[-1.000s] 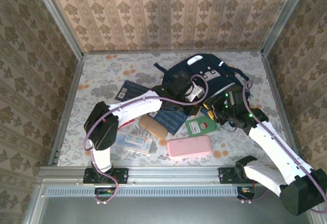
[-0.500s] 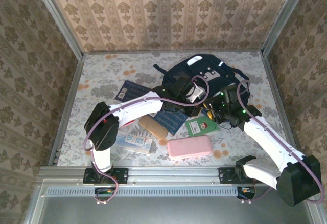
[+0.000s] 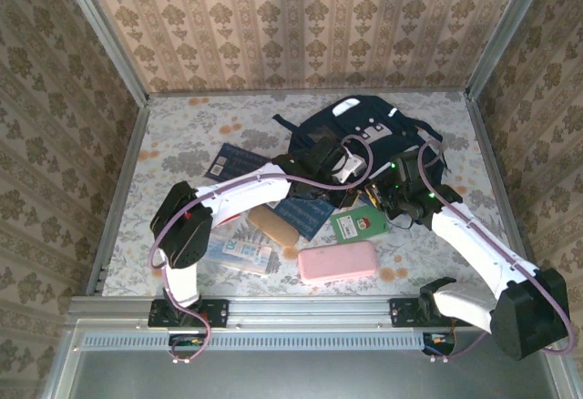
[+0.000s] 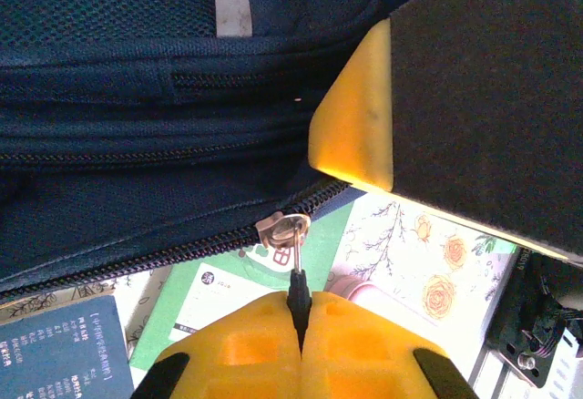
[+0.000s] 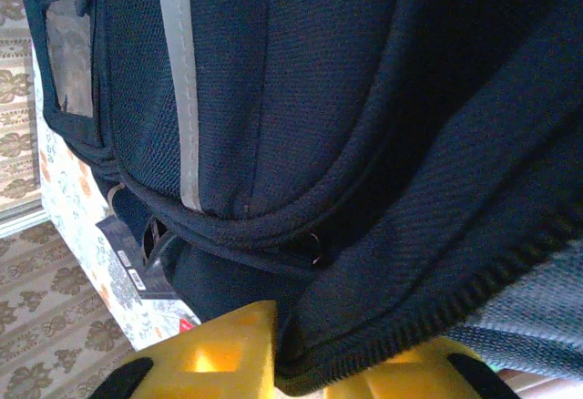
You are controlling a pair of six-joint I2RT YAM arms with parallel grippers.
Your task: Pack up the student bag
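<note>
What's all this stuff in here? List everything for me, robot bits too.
student bag: one, navy with white stripes, far middle
dark-blue booklets: two, one left of bag, one in front
green booklet: one, in front of bag, rightward
pink case: one, near edge, middle
tan case: one, left of pink case
printed packet: one, white and blue, near left
table: one, floral cover
left fingers: two, yellow, shut on zip pull
right fingers: two, yellow, pinching bag's edge
</note>
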